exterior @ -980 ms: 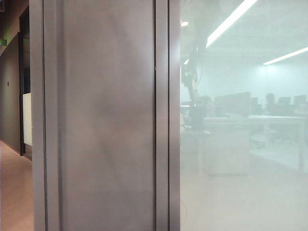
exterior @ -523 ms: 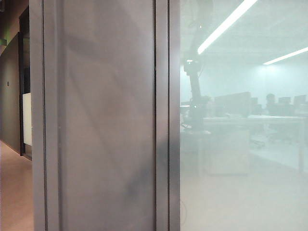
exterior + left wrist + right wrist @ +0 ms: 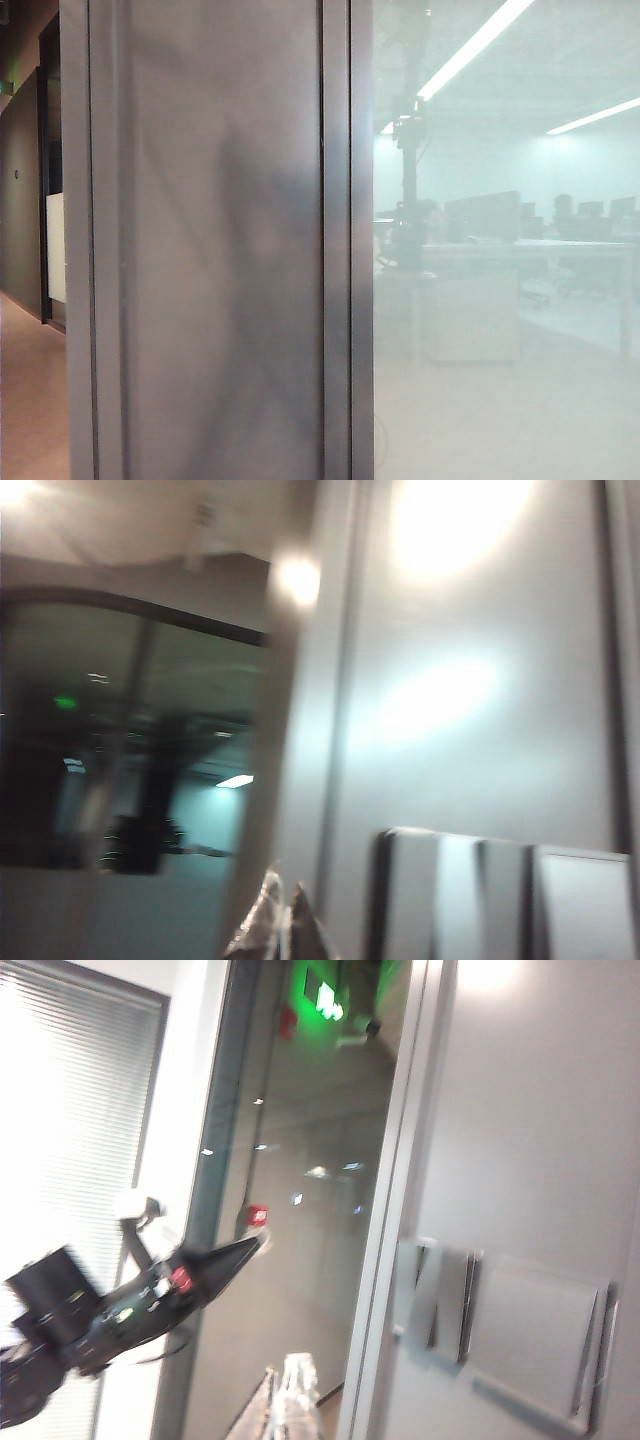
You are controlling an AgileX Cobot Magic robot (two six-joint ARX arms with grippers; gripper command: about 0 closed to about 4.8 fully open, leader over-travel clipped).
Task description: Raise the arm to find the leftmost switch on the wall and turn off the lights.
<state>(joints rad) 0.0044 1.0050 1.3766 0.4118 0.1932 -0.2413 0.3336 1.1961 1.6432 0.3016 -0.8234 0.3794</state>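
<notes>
1. Corridor (image 3: pixel 25 400), far left of ext. view: tan floor, dark wall, doorway
2. Metal wall panel (image 3: pixel 220 250), centre-left: brushed grey, arm shadows across it; no switch shows in ext. view
3. Frosted glass (image 3: pixel 500 350), right: office behind w/ desks, monitors, ceiling strip lights (image 3: pixel 470 45), all lit
4. The arm (image 3: pixel 410 170): only a hazy upright reflection in the glass, near its left edge
5. Left gripper (image 3: pixel 285 925): tips close together, nothing held, near the switch plates
6. Switch plates (image 3: pixel 500 895): grey rockers in a row; leftmost switch (image 3: pixel 410 895) is your target. Both wrist views blurred, so slow down, let the picture settle, then centre the tips on that rocker and press square, not on the seam w/ its neighbour
7. Right gripper (image 3: pixel 285 1400): tips almost closed, empty, lower and to one side of the same plates (image 3: pixel 500 1315); other arm (image 3: pixel 130 1300) visible beside it – keep them apart
</notes>
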